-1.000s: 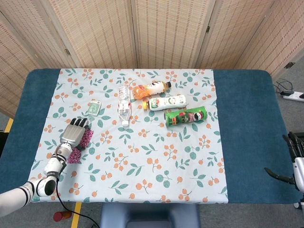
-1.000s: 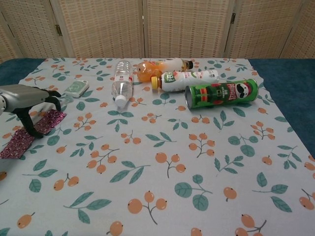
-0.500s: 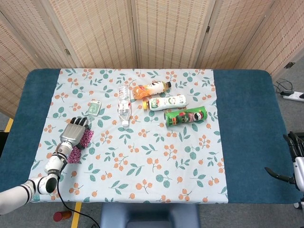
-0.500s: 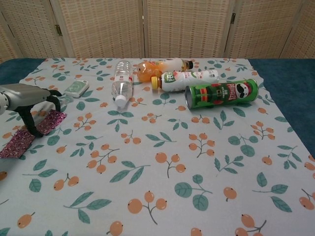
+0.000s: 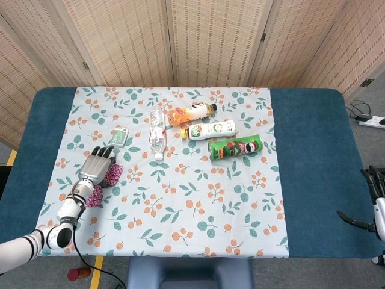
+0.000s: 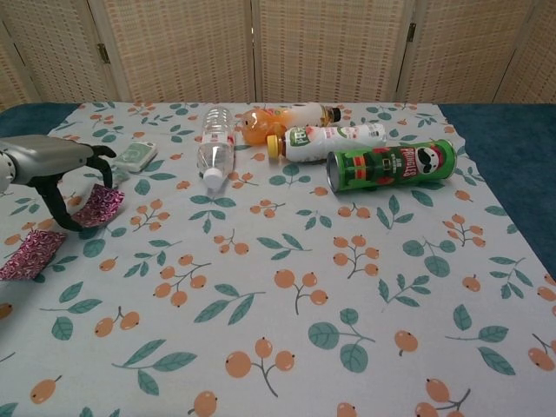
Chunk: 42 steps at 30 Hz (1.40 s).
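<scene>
L hand (image 6: 54,169) sits at the table's 8 o'clock, palm down, fingers curled onto a shiny pink-purple foil wrapper (image 6: 97,207). Chest view shows a second such wrapper flat on the floral tablecloth (image 6: 287,287), while the one under the fingertips is raised off it; looks like thumb and fingers pinch its edge, tho the exact contact is partly hidden. So: grasp prob. made, lift only just begun, most of the wrapper now off the cloth.

Just past the hand at 1 o'clock lies a small green-white packet (image 6: 135,155), near but apart. Further out at 2 o'clock: clear water bottle (image 5: 156,133) on its side, then orange juice bottle (image 5: 190,112), white-green bottle (image 5: 212,129) and green chips can (image 5: 235,147), all lying down and untouched.

R hand (image 5: 374,203) hangs off the table's edge at 4 o'clock, fingers apart, holding nothing, well apart from everything.
</scene>
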Tool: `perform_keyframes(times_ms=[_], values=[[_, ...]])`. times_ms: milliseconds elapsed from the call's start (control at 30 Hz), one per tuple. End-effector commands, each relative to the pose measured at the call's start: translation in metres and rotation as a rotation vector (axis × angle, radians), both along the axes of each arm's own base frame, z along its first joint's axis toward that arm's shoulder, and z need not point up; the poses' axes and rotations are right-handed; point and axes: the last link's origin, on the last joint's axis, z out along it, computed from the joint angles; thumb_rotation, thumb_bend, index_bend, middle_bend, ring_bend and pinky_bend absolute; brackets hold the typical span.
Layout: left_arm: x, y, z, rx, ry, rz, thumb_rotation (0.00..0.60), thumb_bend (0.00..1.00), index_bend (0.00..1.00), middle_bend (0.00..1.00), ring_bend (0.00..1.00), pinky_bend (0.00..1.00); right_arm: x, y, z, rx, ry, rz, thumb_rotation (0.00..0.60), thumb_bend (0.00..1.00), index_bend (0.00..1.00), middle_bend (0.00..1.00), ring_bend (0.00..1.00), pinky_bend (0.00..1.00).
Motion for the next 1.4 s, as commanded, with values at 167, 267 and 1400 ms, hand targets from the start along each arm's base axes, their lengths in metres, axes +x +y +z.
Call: perform_keyframes(times_ms=[167, 267, 1400], values=[[-0.004, -0.016, 0.024, 0.051, -0.019, 0.036, 0.600, 0.17, 0.32, 0.02, 0.00, 0.00, 0.000, -0.006, 0.000, 0.004, -0.003, 0.011, 0.471, 0.16, 0.00, 0.00, 0.00, 0.00], [-0.012, -0.030, 0.031, 0.064, -0.044, 0.092, 0.600, 0.17, 0.31, 0.02, 0.00, 0.00, 0.001, -0.010, 0.000, 0.006, -0.004, 0.020, 0.471, 0.16, 0.00, 0.00, 0.00, 0.00], [-0.043, -0.079, 0.013, 0.056, -0.089, 0.238, 0.600, 0.17, 0.29, 0.02, 0.00, 0.00, 0.003, -0.014, 0.000, 0.013, -0.003, 0.027, 0.471, 0.16, 0.00, 0.00, 0.00, 0.00]])
